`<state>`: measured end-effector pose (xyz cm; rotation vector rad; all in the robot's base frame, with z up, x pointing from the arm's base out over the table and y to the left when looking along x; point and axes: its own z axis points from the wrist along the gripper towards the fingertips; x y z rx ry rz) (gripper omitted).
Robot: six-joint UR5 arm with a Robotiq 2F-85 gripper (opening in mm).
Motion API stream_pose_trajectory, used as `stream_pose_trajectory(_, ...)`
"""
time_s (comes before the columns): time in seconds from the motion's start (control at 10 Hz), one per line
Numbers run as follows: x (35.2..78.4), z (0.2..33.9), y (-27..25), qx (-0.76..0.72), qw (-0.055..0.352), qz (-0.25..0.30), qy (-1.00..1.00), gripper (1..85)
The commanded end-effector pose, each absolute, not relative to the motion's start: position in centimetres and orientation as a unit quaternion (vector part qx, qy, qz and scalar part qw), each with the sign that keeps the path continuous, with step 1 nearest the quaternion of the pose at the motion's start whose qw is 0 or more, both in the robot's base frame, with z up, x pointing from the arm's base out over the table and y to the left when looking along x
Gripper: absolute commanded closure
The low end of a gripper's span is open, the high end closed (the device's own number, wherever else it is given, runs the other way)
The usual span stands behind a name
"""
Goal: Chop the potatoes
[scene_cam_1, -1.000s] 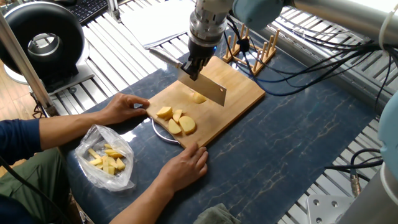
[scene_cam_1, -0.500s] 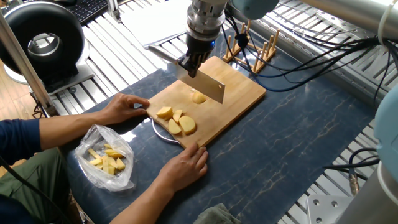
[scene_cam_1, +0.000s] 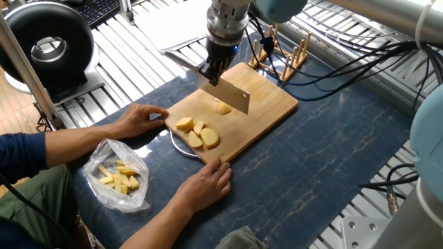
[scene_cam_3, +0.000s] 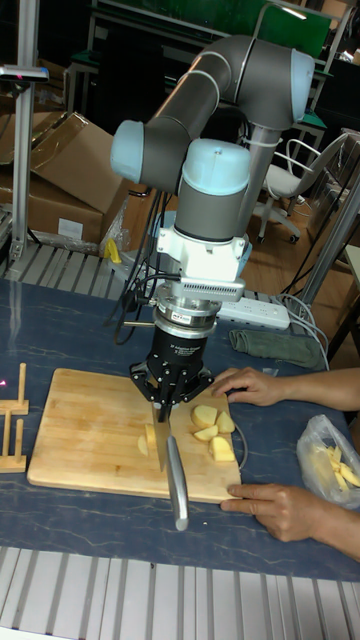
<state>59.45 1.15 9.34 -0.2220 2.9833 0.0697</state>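
- A clear plastic bag [scene_cam_1: 118, 178] of yellow pieces lies at the left on the dark blue table [scene_cam_1: 325, 159], near the person's body.
- A person's two hands hold a wooden cutting board [scene_cam_1: 266, 104]: one hand [scene_cam_1: 138, 119] rests at its far-left corner, the other hand [scene_cam_1: 204, 183] at its near edge.
- Several pale yellow potatoes [scene_cam_1: 196, 133], cut into slices, lie bunched at the board's left end; one more chunk [scene_cam_1: 222, 108] lies alone near the board's middle.
- The gripper [scene_cam_1: 213, 71] is clamped on the top of a cleaver's blade, next to the handle, and the blade is just beside the lone chunk; whether it touches is unclear.
- A wooden rack [scene_cam_1: 284, 57] stands just past the board's far right corner.
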Motion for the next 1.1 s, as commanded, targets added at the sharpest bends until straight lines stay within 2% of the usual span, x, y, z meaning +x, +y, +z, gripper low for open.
stream_pose_trajectory(0.0,59.1,9.0,1.2,-0.054,0.073,0.029,0.995,84.7)
stream_pose_trajectory(1.0,59.4,8.4,2.0,-0.075,0.091,0.02,0.993,84.7)
